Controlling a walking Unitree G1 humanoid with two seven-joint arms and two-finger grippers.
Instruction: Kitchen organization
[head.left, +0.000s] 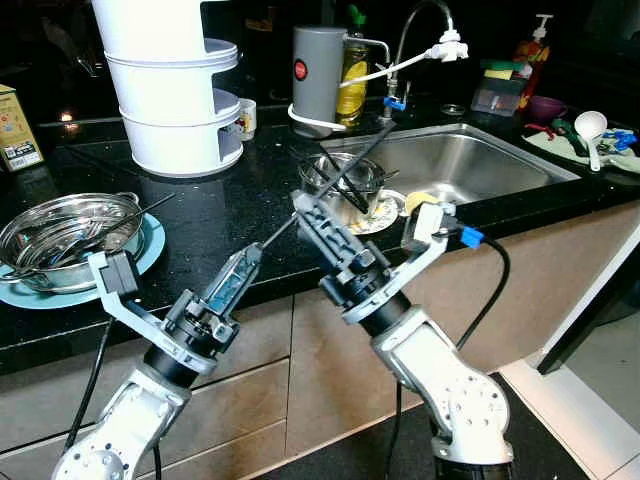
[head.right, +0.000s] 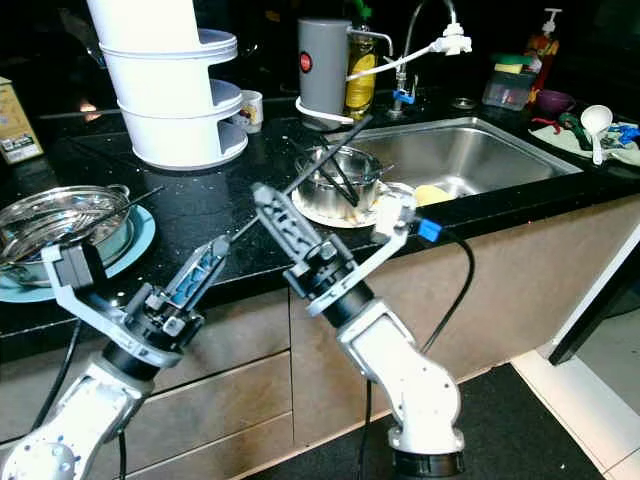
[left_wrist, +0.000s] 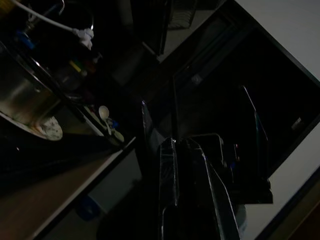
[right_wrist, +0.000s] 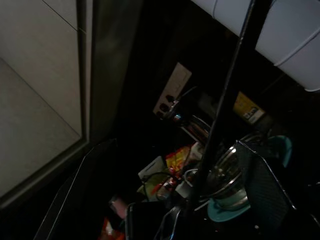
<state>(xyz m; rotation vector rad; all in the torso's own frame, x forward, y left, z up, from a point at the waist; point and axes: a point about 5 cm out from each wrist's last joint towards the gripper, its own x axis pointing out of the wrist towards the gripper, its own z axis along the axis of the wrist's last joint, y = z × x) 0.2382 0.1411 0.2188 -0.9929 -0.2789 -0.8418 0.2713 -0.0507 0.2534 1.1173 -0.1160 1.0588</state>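
Both arms reach up in front of a black kitchen counter. My left gripper is shut on the near end of a thin black stick. The stick slants up and to the right, over a steel bowl that holds more black sticks and sits on a patterned plate beside the sink. My right gripper is open just before the counter's edge, close to the stick. In the right wrist view the stick runs between its spread fingers.
A steel pot with utensils rests on a teal plate at the left. A white tiered container, a grey canister and the faucet stand behind. A white spoon lies far right. Cabinet fronts are below.
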